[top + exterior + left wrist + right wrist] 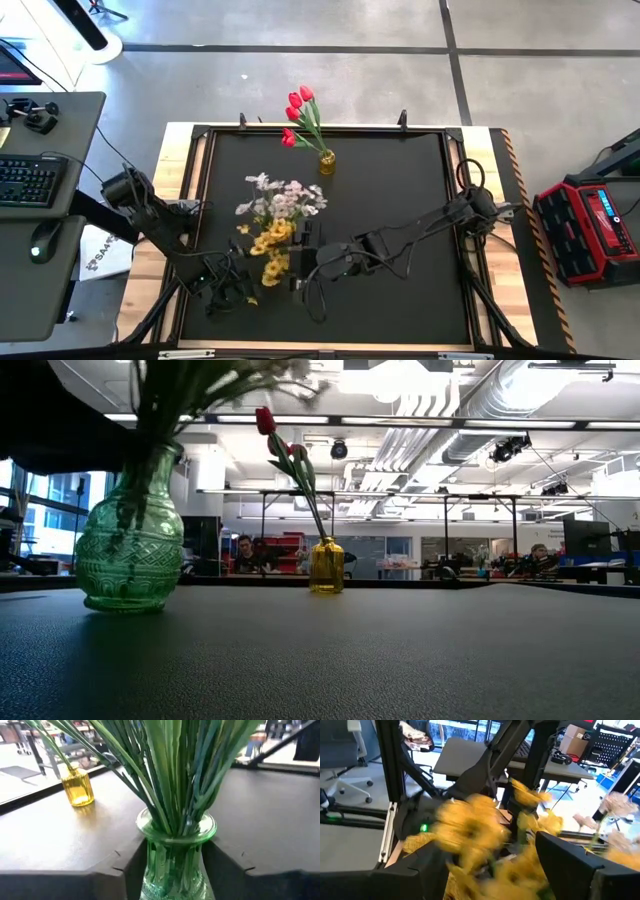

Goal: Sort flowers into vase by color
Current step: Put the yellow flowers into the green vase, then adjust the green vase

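A green glass vase (130, 550) stands upright on the black table and holds green stems (170, 780), yellow blossoms (272, 240) and pale white blossoms (285, 200). My left gripper (172, 865) is shut on its neck, coming from the table's near left (252, 265). My right gripper (490, 865) is open, level with the flower heads (302, 245). Blurred yellow blossoms (470, 825) lie between its fingers; I cannot tell whether they touch. A small yellow vase (326, 161) at the far middle holds red tulips (298, 108). My left gripper pinches the green vase's neck (150, 857) just under the rim, one finger (127, 870) on each side. The fingers come in nearly level from the table's near left. The vase stands upright with its base (125, 603) on the table.
A raised frame (200, 140) runs round the black table top. A desk with keyboard (30, 180) and mouse stands off the left edge, and a red case (590, 225) off the right. The table's right half (400, 200) is bare. People sit in the room beyond.
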`<state>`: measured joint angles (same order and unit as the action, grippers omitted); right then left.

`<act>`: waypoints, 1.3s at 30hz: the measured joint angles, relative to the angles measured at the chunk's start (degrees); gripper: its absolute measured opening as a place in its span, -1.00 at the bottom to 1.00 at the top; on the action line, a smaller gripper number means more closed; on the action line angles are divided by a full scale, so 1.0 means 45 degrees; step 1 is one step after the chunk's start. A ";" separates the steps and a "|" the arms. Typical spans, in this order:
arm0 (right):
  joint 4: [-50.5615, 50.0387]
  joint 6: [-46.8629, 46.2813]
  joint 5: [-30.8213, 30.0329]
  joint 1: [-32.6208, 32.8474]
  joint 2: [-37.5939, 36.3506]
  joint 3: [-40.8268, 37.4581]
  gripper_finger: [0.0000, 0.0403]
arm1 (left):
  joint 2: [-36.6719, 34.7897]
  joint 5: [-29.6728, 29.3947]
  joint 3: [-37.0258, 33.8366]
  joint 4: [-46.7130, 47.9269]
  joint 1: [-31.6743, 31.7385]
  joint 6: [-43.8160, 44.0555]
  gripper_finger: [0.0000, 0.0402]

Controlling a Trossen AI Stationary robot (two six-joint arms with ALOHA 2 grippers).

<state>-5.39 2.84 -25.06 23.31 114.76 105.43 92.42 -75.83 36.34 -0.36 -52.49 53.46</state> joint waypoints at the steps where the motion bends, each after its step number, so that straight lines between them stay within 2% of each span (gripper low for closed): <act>1: 0.0004 -0.0124 0.0010 0.0000 -0.0022 0.0000 0.34 | 0.0162 -0.0119 0.0009 0.0012 0.0000 0.0290 -0.22; 7: -0.0458 -0.0416 0.0023 -0.0001 -0.0308 -0.0005 0.34 | 0.0993 -0.1205 0.0029 0.0110 -0.0191 0.1866 -0.40; 15: 0.0338 0.0581 0.0010 0.0414 -0.0798 -0.0005 0.34 | 0.1229 -0.1963 0.0002 0.1489 -0.0983 0.3805 -0.42; 18: 0.0495 0.1048 -0.0218 0.0922 -0.1096 -0.0005 0.32 | 0.1224 -0.2085 0.0005 0.2719 -0.1241 0.5101 -0.43; 24: 0.0184 0.1906 -0.1890 0.2337 -0.1555 -0.0005 0.25 | 0.1136 -0.1978 0.0022 0.6197 -0.1490 0.8505 -0.43; 28: -0.0314 0.1779 -0.2806 0.3149 -0.1550 -0.0097 0.22 | 0.0938 -0.1827 -0.0004 0.8223 -0.1437 1.0390 -0.44; 31: -0.0678 0.1327 -0.3684 0.3535 -0.1550 -0.0364 0.21 | 0.0748 -0.0813 -0.0041 0.8573 -0.1418 1.0396 -0.47; 35: -0.0799 0.0893 -0.4778 0.3842 -0.1530 -0.0721 0.21 | 0.0550 -0.0683 0.0323 0.8411 -0.1423 0.9304 -0.52; 39: -0.1743 -0.0171 -0.4954 0.3865 -0.1530 -0.0729 0.21 | 0.0540 -0.0652 0.0627 0.7971 -0.1423 0.8328 -0.59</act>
<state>-13.23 2.07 -47.35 40.70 107.87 102.15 94.85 -78.77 39.16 35.51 -58.89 90.94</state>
